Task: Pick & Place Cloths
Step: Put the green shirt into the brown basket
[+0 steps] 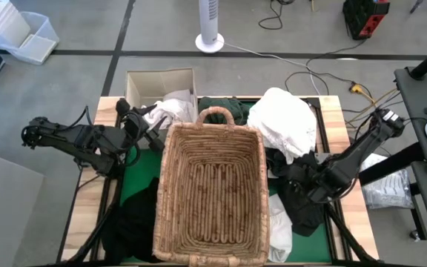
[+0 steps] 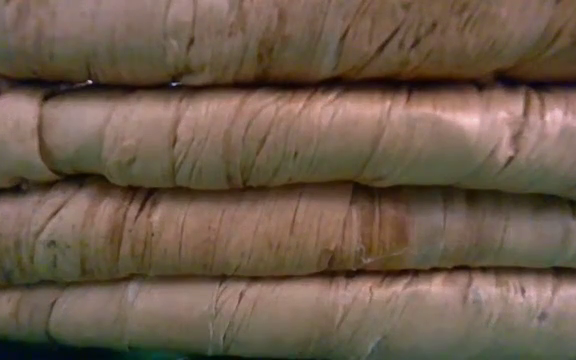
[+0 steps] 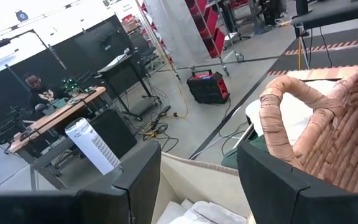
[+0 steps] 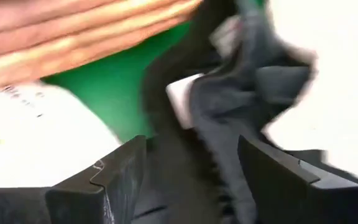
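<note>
Several cloths lie around the wicker basket [image 1: 210,194], and none is inside it yet, so you are at the picking stage of the task. Take the basket as your landmark: a white cloth [image 1: 291,122] is heaped past its far right corner, a dark green cloth [image 1: 224,106] sits just behind its handle, a black cloth [image 1: 302,185] is bunched against its right side, another white piece [image 1: 279,230] lies beside its near right corner, and a black cloth [image 1: 136,219] spreads off its near left corner over the green mat [image 1: 141,169]. Your right tool [image 1: 296,187] is above the black cloth to the right of the basket; in the right wrist view its fingers [image 4: 104,180] stand apart with dark fabric bunched below them, not yet clamped. Your left tool [image 1: 148,124] waits by the basket's far left corner, next to a pale cloth [image 1: 175,107], its fingers [image 3: 135,180] apart and empty. The next move, as I judge it, calls for you to gather enough of the black fabric between the right fingers, bring them together firmly, lift until the cloth hangs free of its neighbours, then carry it left over the basket rim. Watch that the white piece beneath does not come along.
</note>
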`<action>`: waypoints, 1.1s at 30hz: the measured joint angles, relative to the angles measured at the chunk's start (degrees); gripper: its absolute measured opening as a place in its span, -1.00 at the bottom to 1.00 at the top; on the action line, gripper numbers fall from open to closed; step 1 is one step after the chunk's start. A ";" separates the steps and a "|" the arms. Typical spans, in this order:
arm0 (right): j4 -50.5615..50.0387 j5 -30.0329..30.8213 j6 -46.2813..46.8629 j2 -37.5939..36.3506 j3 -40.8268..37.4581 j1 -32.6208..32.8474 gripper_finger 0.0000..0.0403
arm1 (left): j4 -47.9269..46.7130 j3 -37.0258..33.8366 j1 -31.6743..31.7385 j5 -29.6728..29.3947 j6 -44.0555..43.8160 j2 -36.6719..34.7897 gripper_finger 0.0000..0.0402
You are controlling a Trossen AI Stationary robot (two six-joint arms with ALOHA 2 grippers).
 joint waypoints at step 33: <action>-14.70 4.01 32.93 -4.39 16.75 -8.12 0.05 | -24.88 13.31 -0.64 16.65 -27.64 1.54 -0.05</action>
